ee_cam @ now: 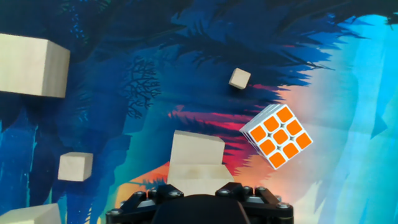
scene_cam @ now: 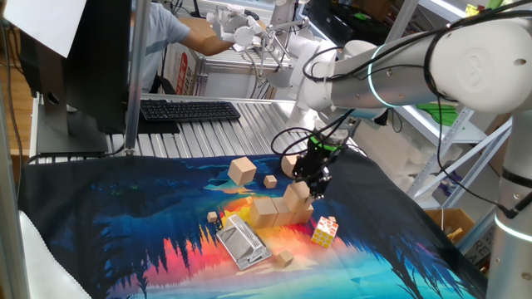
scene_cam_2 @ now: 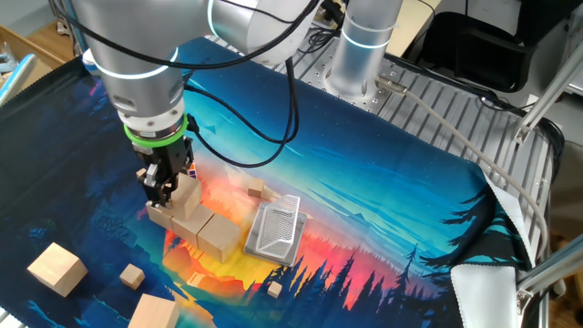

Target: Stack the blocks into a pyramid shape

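- One fixed view: the claw (scene_cam: 317,180) hangs over a cluster of tan blocks near the middle of the worktop (scene_cam: 125,216), which is covered by a blue and orange printed cloth. Its fingers sit against the raised block (scene_cam: 297,198), which rests on top of the bottom row (scene_cam: 268,213). A loose block (scene_cam: 243,171) lies apart behind the cluster, with a tiny cube (scene_cam: 270,180) near it and another block (scene_cam: 288,165) partly hidden behind the claw. A puzzle cube (scene_cam: 325,232) sits just right of the stack, and a metal grater (scene_cam: 243,242) lies in front.
- The other fixed view: the claw (scene_cam_2: 164,185) is at the upper block (scene_cam_2: 186,200) of the stack; the lower blocks (scene_cam_2: 219,233) form a row beneath it. Two spare blocks (scene_cam_2: 56,268) (scene_cam_2: 155,312) lie well apart at the lower left, with a small cube (scene_cam_2: 133,276) between them. The grater (scene_cam_2: 276,230) lies just right of the row.
- Hand view: the claw body (ee_cam: 211,207) fills the bottom edge, with a tan block (ee_cam: 196,163) directly ahead of it. Whether the fingers pinch the block or stand spread, I cannot tell. The puzzle cube (ee_cam: 277,135) shows orange tiles to the right; a big block (ee_cam: 34,65) sits upper left.
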Robot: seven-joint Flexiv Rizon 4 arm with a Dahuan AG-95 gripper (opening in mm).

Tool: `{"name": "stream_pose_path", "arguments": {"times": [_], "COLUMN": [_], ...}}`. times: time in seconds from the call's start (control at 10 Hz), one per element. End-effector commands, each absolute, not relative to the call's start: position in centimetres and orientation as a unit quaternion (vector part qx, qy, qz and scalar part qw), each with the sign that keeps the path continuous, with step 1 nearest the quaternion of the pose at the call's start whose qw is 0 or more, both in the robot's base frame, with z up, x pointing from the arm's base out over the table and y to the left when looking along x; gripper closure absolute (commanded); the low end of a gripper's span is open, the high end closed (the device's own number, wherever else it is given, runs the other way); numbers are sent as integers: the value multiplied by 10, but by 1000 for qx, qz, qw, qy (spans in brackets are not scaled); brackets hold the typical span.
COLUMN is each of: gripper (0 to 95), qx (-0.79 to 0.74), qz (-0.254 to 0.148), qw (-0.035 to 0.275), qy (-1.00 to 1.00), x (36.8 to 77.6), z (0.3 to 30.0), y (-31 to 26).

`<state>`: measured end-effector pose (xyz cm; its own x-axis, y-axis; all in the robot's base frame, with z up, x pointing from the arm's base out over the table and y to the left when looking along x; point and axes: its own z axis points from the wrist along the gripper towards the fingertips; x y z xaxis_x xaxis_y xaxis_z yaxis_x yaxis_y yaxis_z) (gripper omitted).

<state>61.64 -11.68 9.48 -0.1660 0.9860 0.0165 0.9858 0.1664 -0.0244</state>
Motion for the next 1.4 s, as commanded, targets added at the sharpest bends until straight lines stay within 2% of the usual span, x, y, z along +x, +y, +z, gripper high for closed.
{"name": "stream_pose_path", "arguments": {"times": [0.1, 1.4], "gripper": [950, 950], "qx": [-647, -668], "qz": [3, -2], "qw": [16, 20], "qy": [-762, -743], "x": [618, 620], "z": [95, 91], "y": [-116, -116]}}
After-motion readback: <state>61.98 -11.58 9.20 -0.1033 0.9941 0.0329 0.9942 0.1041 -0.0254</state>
